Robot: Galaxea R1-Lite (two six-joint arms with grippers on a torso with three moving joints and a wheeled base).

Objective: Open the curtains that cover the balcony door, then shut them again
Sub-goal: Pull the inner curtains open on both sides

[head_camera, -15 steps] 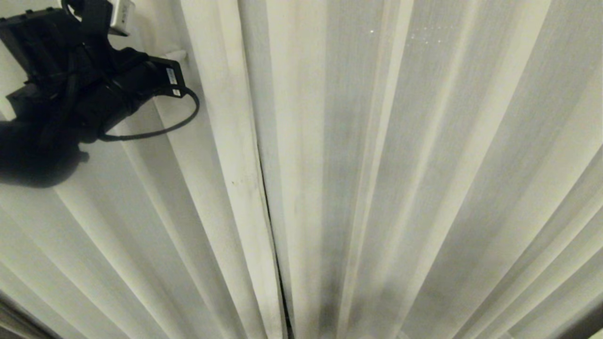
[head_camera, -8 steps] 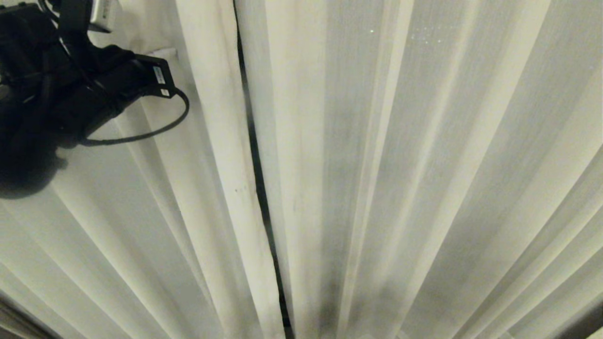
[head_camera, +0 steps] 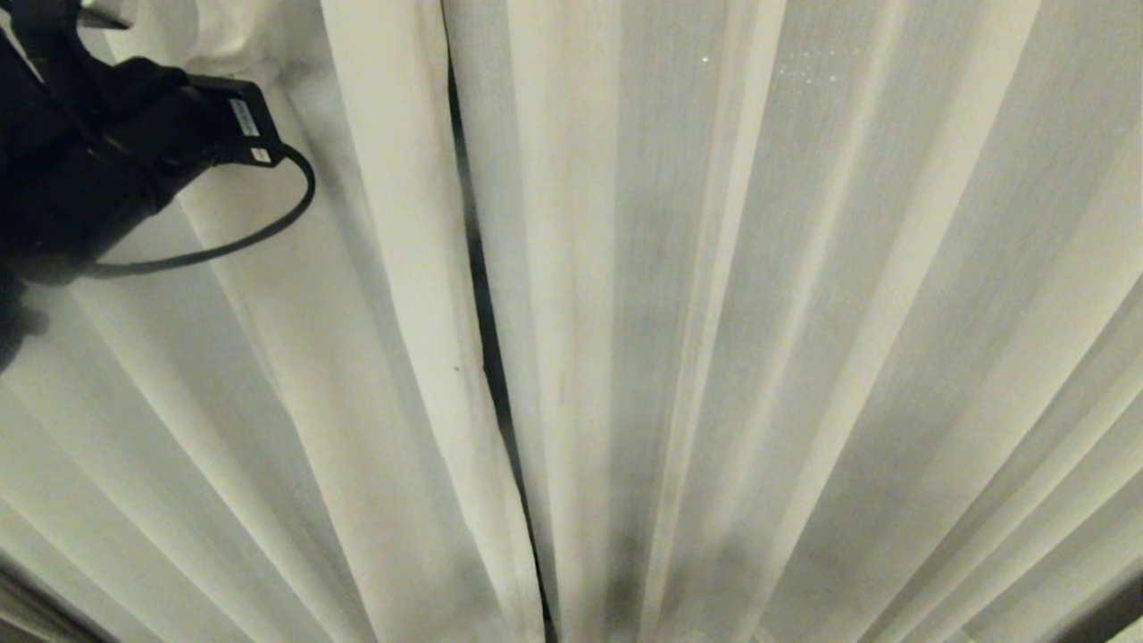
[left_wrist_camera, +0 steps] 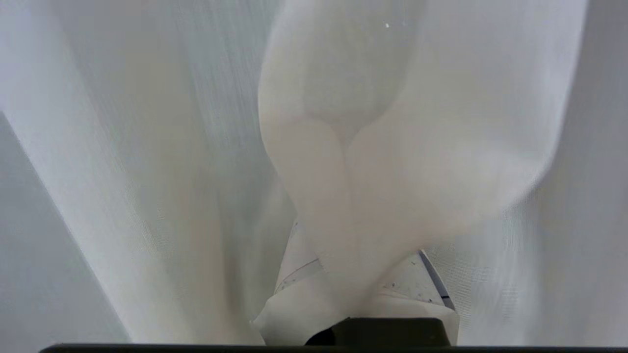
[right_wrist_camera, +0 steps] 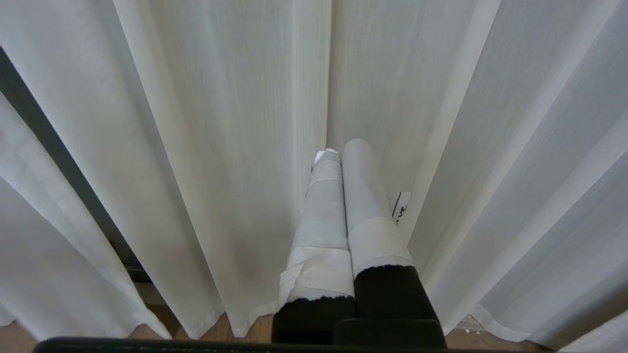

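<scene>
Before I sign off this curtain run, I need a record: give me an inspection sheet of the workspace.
Surface: wooden floor below the hems.
Job's things: curtains hang pleated, a narrow dark gap between the panels; balcony door's dark frame shows through a gap.
Clutter: nothing seen.
Grippers: left gripper shut on a bunched fold of curtain; right gripper shut, empty, pointing at the curtain.
Cables: black cable loops from the left arm.
Surroundings: nothing seen beyond the fabric.

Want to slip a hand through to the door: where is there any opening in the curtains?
Only a narrow dark slit between the two curtains, right of the left gripper, which is shut on bunched fabric. Everywhere else pleats hang close. The right gripper idles shut, low.
</scene>
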